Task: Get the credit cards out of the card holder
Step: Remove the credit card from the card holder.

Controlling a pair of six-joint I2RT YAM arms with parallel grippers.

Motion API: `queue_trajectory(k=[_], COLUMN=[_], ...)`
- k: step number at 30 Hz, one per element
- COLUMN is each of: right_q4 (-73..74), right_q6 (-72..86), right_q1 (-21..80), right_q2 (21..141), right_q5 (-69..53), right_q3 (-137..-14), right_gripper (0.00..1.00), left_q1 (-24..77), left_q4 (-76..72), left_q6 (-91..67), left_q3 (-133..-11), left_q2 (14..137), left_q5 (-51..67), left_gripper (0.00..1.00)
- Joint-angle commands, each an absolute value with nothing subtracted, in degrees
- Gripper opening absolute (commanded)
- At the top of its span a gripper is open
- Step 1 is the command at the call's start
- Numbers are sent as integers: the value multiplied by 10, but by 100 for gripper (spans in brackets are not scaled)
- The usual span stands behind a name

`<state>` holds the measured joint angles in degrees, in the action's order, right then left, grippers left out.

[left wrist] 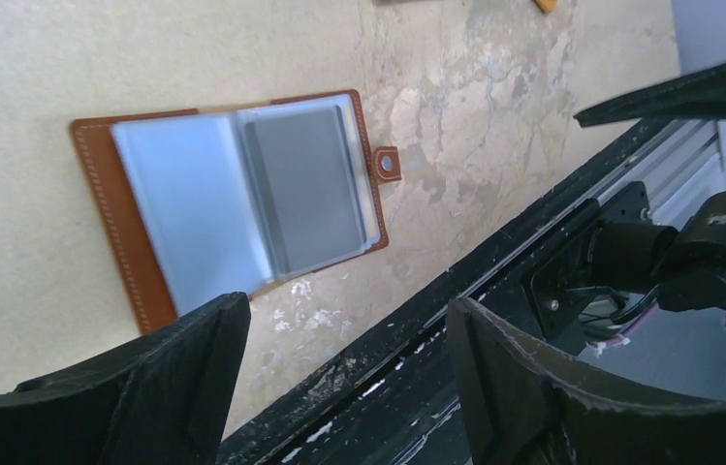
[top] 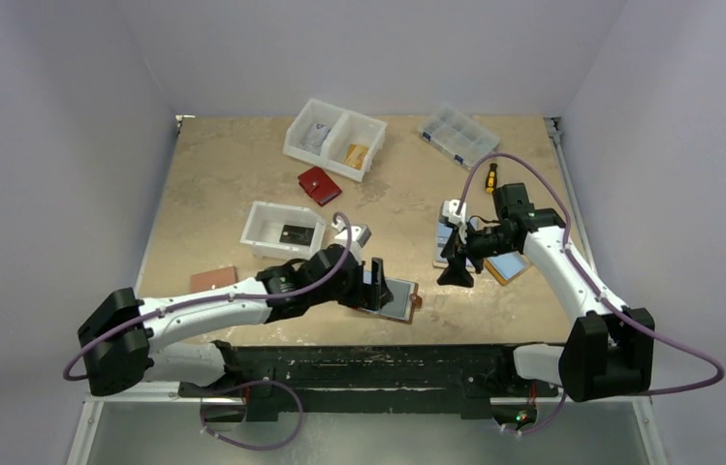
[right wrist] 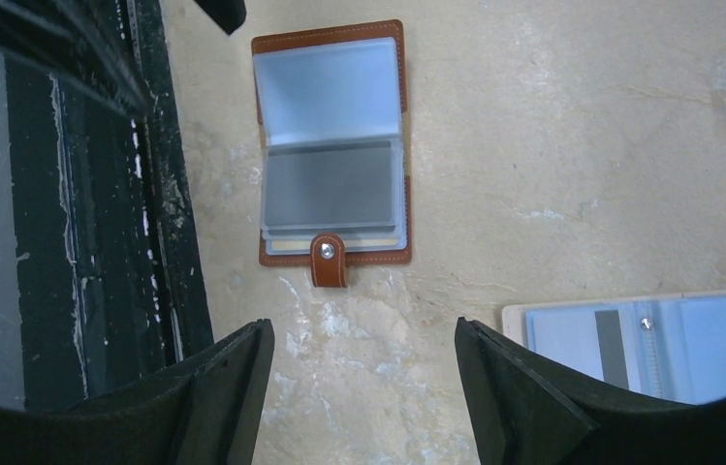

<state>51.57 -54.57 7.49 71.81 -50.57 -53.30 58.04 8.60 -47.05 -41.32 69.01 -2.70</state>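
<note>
The card holder lies open on the table near the front edge, brown leather with a snap tab and clear pale-blue sleeves. In the left wrist view the card holder shows a grey credit card inside its right sleeve. The right wrist view shows the same card holder and credit card. My left gripper stands open above the left part of the holder, and in its own view the left gripper has nothing between its fingers. My right gripper hovers open to the right; the right gripper is empty.
A white bin holding a dark card sits behind the left arm. A two-part white bin, a red wallet, a clear organiser and a yellow screwdriver lie further back. A cream holder and a tan holder lie under the right arm.
</note>
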Motion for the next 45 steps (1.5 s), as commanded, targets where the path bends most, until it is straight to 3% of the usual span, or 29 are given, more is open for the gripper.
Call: queue_trajectory(k=[1,5,11,19,37,45], right_q4=[510,502,448,368,372,378], right_q6=[-589,-598,-560,-483,-494,-499], right_q1=[75,78,79,78,74,73], right_q2=[743,751,731,700,742,754], right_q5=[-546,-556,-547,-517,-524,-533], right_q3=[-538,-533,-499,-472,-486,-488], right_gripper=[76,75,74,74,75,75], left_q1=[644,675,706,717,716,715], left_q4=[109,152,233,259,242,243], left_q6=[-497,-509,-522,-498,-471,-484], left_q3=[-470,-516,-603,-667,-675,-697], left_q2=[739,804,905,996,1037,1070], left_q5=[-134,-182,-251,-254,-254,-268], left_gripper=[78,72,72,67,72,70])
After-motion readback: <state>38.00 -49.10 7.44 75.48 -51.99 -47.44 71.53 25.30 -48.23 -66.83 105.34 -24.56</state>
